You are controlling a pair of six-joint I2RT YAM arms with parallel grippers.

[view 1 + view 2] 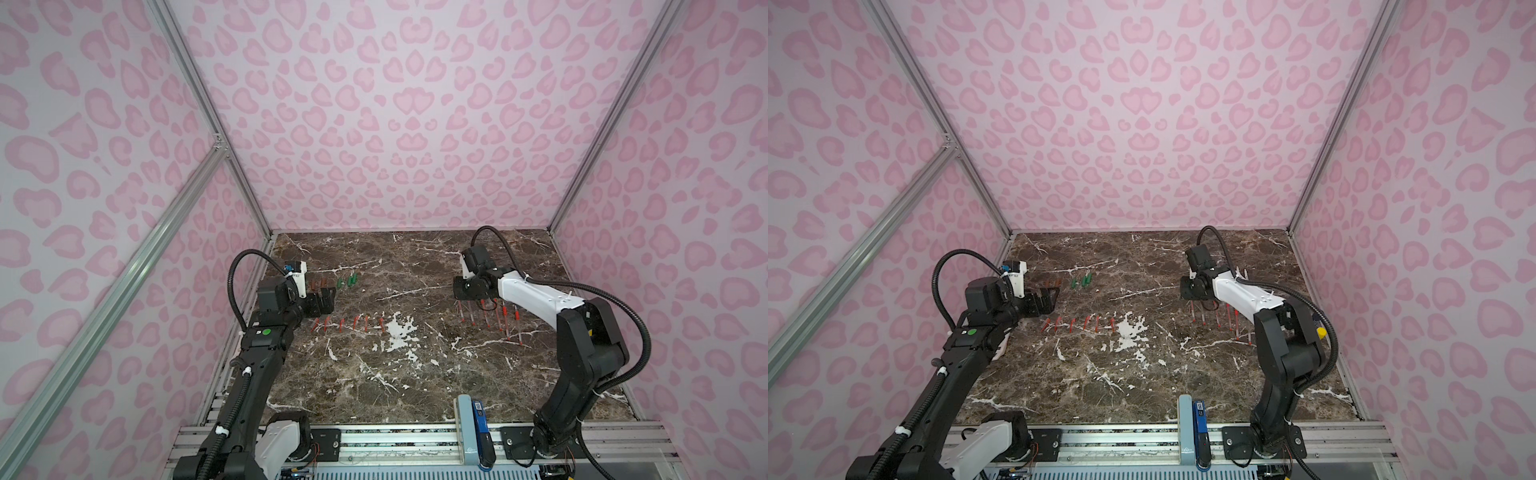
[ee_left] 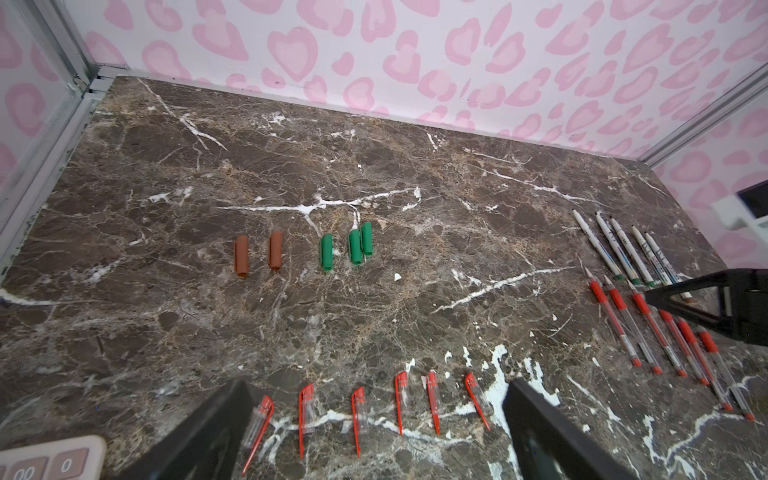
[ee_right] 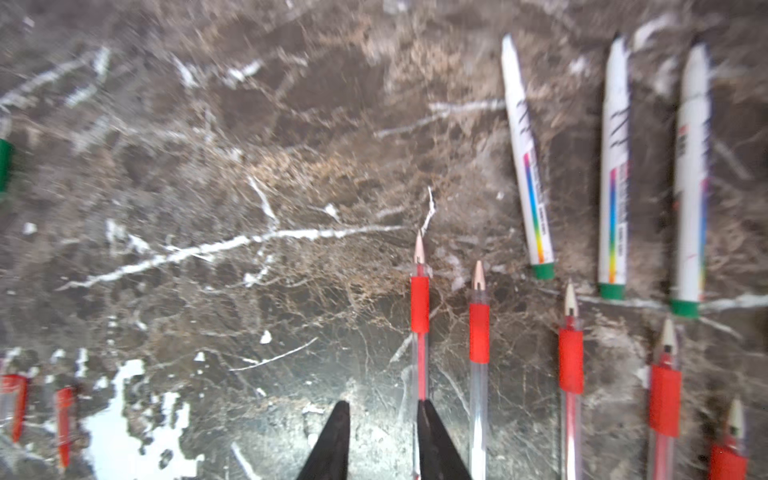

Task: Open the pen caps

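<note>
Pens point(image 3: 419, 307) lie parallel, tips rearward; left end effector point(image 2: 374, 388) and right end effector point(image 3: 383, 409) released.

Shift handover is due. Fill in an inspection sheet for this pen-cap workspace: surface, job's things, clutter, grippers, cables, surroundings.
Surface: brown marble tabletop, white-veined.
Job's things: two brown caps, three green caps and six red-clip caps lie off, on the left; five white pens and six red-grip pens on the right, visible tips bare.
Clutter: calculator corner, seen in the left wrist view.
Grippers: left gripper open, empty; right gripper slightly open, nothing between its fingers, at the red-grip pens.
Cables: black conduits arch over both arms, clear of the pens.
Surroundings: pink heart-print walls, aluminium frame, front rail.
</note>
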